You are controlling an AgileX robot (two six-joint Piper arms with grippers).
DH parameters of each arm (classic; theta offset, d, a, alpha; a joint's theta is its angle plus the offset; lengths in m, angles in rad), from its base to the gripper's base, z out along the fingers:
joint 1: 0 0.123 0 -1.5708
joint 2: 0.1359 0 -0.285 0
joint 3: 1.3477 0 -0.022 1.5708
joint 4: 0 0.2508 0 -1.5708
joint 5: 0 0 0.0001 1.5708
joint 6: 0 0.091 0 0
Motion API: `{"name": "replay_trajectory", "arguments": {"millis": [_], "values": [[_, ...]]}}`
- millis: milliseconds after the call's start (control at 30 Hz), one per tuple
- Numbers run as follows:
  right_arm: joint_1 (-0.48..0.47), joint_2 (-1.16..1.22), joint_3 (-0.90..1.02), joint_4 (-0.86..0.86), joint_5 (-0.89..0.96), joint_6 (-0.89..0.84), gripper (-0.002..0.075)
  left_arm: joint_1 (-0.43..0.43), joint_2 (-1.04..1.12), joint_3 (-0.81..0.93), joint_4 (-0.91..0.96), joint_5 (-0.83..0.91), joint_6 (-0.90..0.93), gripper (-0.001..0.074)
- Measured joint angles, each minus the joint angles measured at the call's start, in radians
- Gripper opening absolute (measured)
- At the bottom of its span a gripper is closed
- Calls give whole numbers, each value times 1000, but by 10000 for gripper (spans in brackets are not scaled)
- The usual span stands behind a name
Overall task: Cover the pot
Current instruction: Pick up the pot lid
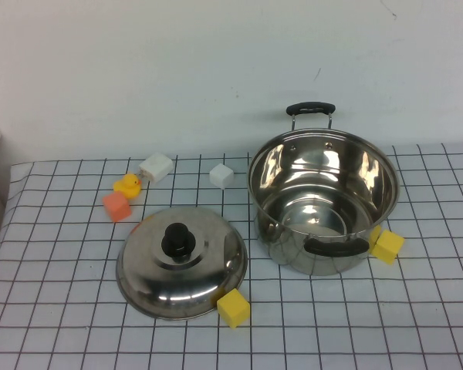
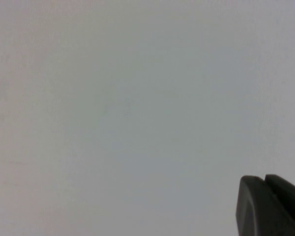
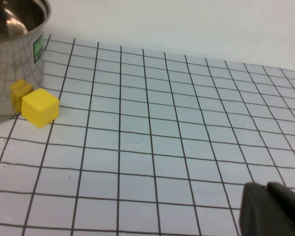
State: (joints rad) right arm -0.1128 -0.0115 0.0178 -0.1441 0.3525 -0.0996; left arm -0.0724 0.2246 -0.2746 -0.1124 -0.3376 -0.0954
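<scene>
The left claw shows only a dark tip against blank wall; I cannot tell its state. On the gridded tabletop, the domed lid (knob up) lies left of centre. The open pot stands toward the far right. The right claw hangs near the right edge, state unclear.

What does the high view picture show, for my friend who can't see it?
A big shiny pot stands open on a checked table, its round lid lying beside it on the left. Two yellow blocks, two white blocks, an orange block and a toy duck lie around them. Neither the left claw nor the right claw shows here.
</scene>
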Motion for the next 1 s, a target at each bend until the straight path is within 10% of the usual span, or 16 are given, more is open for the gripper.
{"name": "replay_trajectory", "arguments": {"millis": [600, 1000], "values": [[0, 0, 0, 0, 0, 0, 9, 0, 940, -67, 378, -688, -255, 6], [0, 0, 0, 0, 0, 0, 9, -12, 1489, -218, 581, -788, -409, 417]]}}
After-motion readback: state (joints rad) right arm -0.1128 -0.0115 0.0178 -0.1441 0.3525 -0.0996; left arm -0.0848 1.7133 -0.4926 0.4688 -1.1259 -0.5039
